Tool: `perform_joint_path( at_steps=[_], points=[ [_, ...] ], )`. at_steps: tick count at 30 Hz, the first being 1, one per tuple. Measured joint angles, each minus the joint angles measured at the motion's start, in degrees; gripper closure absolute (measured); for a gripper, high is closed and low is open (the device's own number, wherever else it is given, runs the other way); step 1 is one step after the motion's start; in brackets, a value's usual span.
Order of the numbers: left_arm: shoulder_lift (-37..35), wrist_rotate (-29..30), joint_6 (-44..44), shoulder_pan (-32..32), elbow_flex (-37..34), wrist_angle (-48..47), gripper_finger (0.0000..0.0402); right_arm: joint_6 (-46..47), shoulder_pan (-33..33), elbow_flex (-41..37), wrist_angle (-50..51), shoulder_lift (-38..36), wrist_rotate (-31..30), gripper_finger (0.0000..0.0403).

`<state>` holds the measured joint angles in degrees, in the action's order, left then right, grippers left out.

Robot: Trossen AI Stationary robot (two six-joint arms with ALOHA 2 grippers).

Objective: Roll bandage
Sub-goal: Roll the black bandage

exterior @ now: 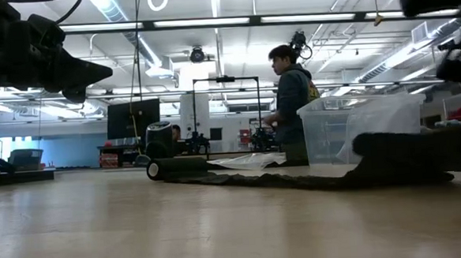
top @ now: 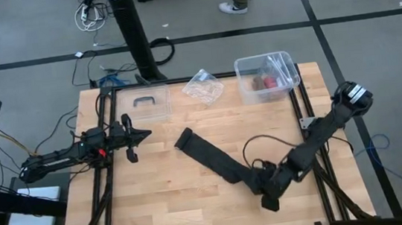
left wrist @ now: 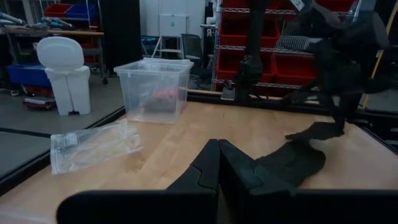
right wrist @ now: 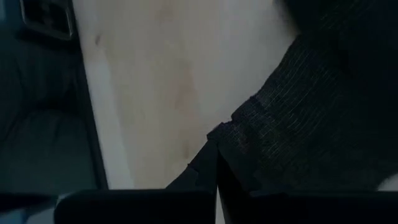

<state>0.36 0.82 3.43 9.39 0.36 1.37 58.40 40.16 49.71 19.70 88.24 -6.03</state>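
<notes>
Light wooden tabletop point(top: 173, 205) on a black frame, grey floor all round, person standing in the room behind in the low view.

Left side: left gripper point(top: 142, 136) parked over the table's left edge, pointing right, fingers pressed together, holding nothing; well apart from the strip. Left wrist view confirms closed fingertips point(left wrist: 211, 165).

Back edge, left to right: clear flat plastic lid with a dark handle point(top: 142, 104), crumpled clear plastic wrapper point(top: 203, 87), clear plastic box point(top: 267, 76) with something red inside, contents not readable.

Centre: long flat black elastic fabric bandage point(top: 209, 155) lying diagonally on the wood, from a short rolled or folded end at centre point(top: 183, 139) down toward the front right. Low view shows that far end as a small dark roll point(exterior: 160, 169) on the table, middle of the strip flat point(exterior: 296, 178), right end raised off the table. Bandage mostly unrolled.

Right side: right gripper point(top: 269, 188) down at the strip's front-right end, near the table's front right. Fingers closed, tips together point(right wrist: 216, 163) right at the ribbed edge of the black fabric point(right wrist: 311, 124). Actual pinch on the fabric vs. just touching its edge: cannot tell from these views. Fabric bunched under the right arm, seen in the left wrist view point(left wrist: 292, 163).
</notes>
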Motion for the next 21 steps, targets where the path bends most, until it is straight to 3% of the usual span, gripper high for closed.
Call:
perform_joint_path(
  at_steps=[7, 12, 16, 21],
  points=[
    [0.00, 1.36, 0.22, -0.01, 0.00, 0.06, 0.0391, 4.31, 3.53, 0.02, -10.35, 4.53, 7.05, 0.0396],
    [0.00, 2.33, 0.23, -0.02, 0.02, 0.07, 0.0391, 7.32, 5.25, 0.02, -13.99, 4.11, 7.78, 0.0389],
    [0.00, 2.30, -0.01, -0.02, 0.01, 0.02, 0.0391, 10.94, 5.40, 0.02, -15.44, 3.21, 7.76, 0.0368],
    [0.00, 2.28, 0.21, -0.02, 0.02, -0.02, 0.0391, 13.69, 5.38, 0.02, -16.12, 2.89, 7.26, 0.0314]
  ],
)
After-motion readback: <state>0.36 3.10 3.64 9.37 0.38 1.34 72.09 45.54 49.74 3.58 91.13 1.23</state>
